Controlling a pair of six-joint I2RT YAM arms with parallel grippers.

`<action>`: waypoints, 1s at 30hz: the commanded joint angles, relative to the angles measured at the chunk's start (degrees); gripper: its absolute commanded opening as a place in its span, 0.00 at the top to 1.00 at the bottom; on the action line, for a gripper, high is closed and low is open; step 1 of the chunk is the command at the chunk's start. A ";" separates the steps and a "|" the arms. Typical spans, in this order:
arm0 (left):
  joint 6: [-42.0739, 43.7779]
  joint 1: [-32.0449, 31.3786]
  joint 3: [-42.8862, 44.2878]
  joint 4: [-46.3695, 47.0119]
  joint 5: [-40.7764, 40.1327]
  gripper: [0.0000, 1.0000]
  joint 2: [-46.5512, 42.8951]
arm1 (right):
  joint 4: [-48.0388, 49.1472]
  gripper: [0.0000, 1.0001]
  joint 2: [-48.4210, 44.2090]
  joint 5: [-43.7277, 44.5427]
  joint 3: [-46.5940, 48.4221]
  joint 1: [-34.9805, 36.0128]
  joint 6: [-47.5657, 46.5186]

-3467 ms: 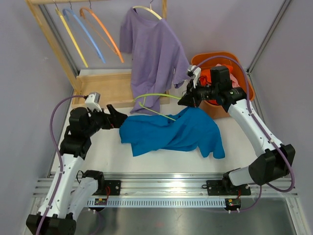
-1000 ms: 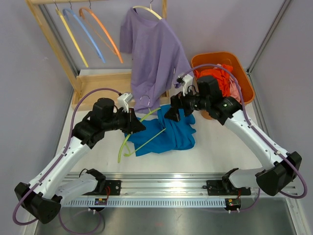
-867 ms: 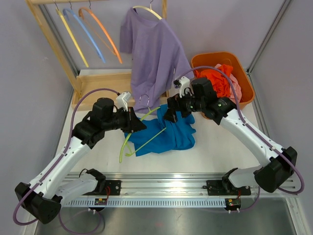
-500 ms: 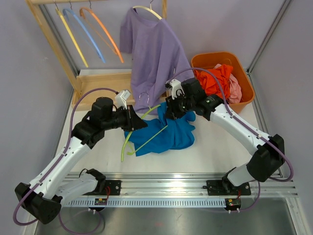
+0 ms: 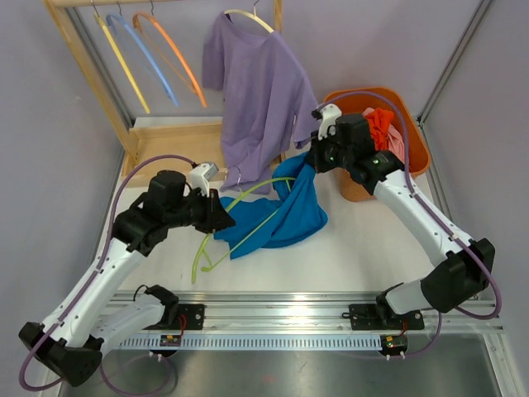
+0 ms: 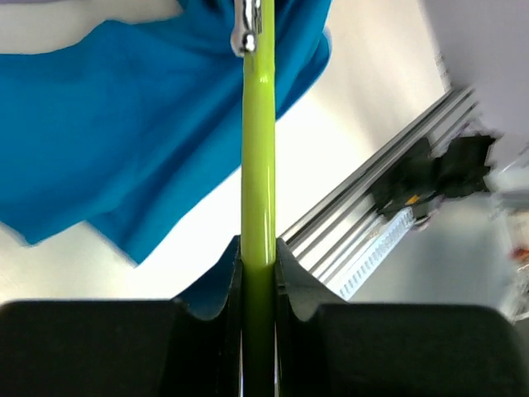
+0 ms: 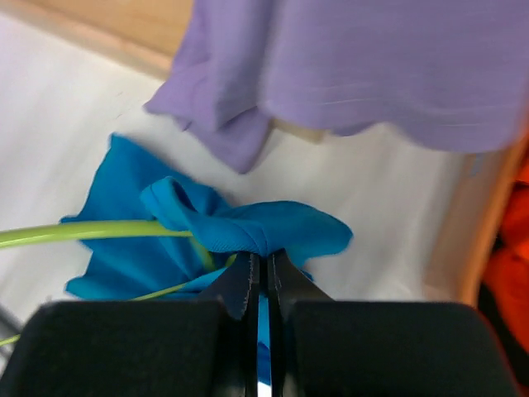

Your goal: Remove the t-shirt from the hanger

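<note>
Left gripper clamping green hanger rod tight between fingers. Metal hook sitting ahead of fingertips, its top cut off by frame edge. Right gripper pinching fold of blue t-shirt, jaws nearly closed on cloth. T-shirt hanging below right gripper, draping toward left gripper, hanger arm running into it. Cannot tell how much hanger is inside cloth. Purple shirt hanging behind right gripper. Orange bin sitting beside it, arm partly hiding it.
</note>
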 commanded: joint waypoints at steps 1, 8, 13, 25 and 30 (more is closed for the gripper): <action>12.09 0.26 5.12 -9.43 -3.04 1.00 -4.91 | 4.20 1.00 -0.88 2.59 3.18 -4.36 -0.75; 21.77 0.26 13.29 -13.94 -4.10 1.00 -11.67 | -5.46 1.00 -1.49 -22.18 1.16 -7.53 -17.96; 26.16 0.34 14.53 -13.06 -3.84 1.00 -14.94 | -16.33 1.00 1.31 -35.63 0.71 -7.44 -28.77; 37.49 0.34 15.93 -11.31 -1.38 1.00 -8.18 | -35.88 0.30 -2.09 -41.46 4.58 -7.62 -55.41; 47.32 0.34 14.53 -7.88 8.26 1.00 -5.80 | -39.75 0.19 -5.18 -47.59 7.48 -7.62 -66.20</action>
